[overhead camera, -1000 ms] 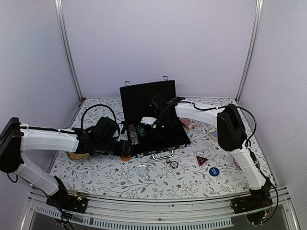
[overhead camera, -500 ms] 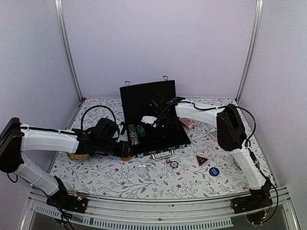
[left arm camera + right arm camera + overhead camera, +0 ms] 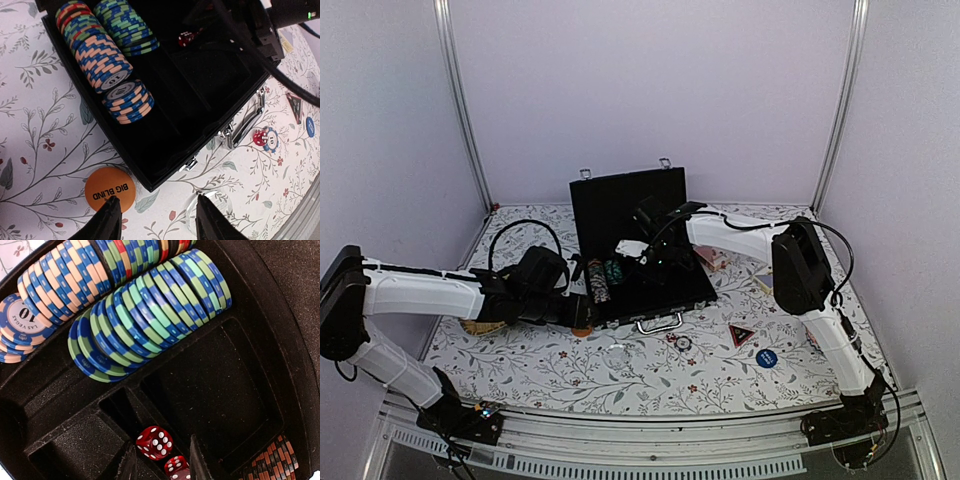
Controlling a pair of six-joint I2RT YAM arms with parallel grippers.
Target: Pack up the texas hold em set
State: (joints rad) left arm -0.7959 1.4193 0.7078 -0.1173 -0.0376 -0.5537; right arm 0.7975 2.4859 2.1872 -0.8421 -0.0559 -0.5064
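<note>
The black case point(image 3: 625, 205) lies open at the table's middle with its lid upright. Rows of multicoloured chips point(image 3: 107, 65) fill its left slots, and they also show in the right wrist view point(image 3: 145, 305). My right gripper point(image 3: 162, 465) is open inside the case point(image 3: 235, 390), its fingers either side of two red dice point(image 3: 155, 442) in a small slot. My left gripper point(image 3: 157, 220) is open over the cloth by the case's front left corner. Its left finger point(image 3: 110, 222) is at the edge of an orange "BIG BLIND" disc point(image 3: 110, 189). A clear disc point(image 3: 212, 207) lies by its right finger.
In front of the silver handle point(image 3: 245, 125), a red die point(image 3: 259, 137) rests beside a blue chip. A black triangle point(image 3: 741, 335) and a blue disc point(image 3: 767, 358) lie front right. A card deck point(image 3: 710, 257) lies right of the case. A woven tray point(image 3: 480, 326) is under my left arm.
My right gripper has shifted very slightly back inside the case. My left arm has not moved.
</note>
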